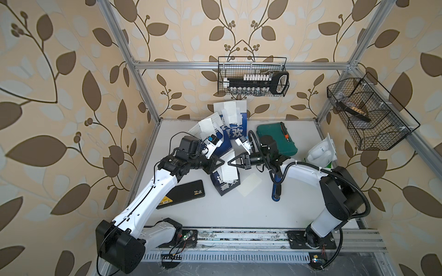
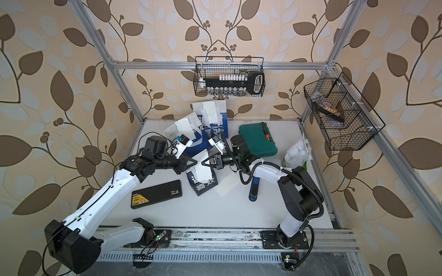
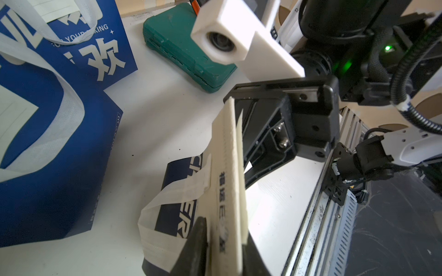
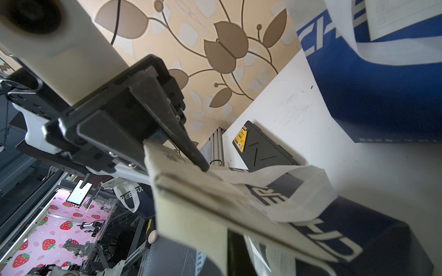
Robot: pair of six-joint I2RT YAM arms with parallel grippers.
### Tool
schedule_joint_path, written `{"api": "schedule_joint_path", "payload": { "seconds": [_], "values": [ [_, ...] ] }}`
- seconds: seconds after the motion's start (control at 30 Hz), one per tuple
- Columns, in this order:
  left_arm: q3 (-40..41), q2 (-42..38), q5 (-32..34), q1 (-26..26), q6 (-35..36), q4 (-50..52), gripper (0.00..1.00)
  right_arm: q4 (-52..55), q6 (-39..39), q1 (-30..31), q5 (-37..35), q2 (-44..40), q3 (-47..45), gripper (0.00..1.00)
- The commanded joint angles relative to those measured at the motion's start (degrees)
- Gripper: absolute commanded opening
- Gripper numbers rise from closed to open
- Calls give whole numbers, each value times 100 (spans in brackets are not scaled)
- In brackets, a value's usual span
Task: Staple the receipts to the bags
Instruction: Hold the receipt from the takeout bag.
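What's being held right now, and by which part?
The right gripper is shut on one end of the small bag's top edge; the left gripper straddles its other end, grip unclear.

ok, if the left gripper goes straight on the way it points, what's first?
The right gripper, most likely: it faces the left gripper tip to tip, shut on the bag's top edge that spans the two. Gap looks small; depth unclear.

White-shelled left arm [image 1: 153,191] and right arm [image 1: 305,174], black joints; black triangular left pincer [image 1: 222,162] and right pincer [image 1: 229,163]; ribbed black hose [image 1: 313,166] along the right
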State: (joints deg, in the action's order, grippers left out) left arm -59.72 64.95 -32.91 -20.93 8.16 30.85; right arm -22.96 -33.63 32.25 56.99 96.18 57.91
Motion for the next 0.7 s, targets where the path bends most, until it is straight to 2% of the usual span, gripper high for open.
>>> {"api": "schedule_joint_path", "payload": {
  "seconds": [0.0,0.1,0.33,0.67],
  "values": [
    [-33,-18,-147,10,115,69,15,-30,109,46,13,55,201,0],
    [-59,-8,-141,0,104,73,14,-17,124,54,31,60,212,0],
    [-79,9,-58,1,89,61,21,453,494,144,-56,76,309,0],
    [-59,7,-70,-8,106,71,18,515,586,163,-61,13,335,0]
  ]
}}
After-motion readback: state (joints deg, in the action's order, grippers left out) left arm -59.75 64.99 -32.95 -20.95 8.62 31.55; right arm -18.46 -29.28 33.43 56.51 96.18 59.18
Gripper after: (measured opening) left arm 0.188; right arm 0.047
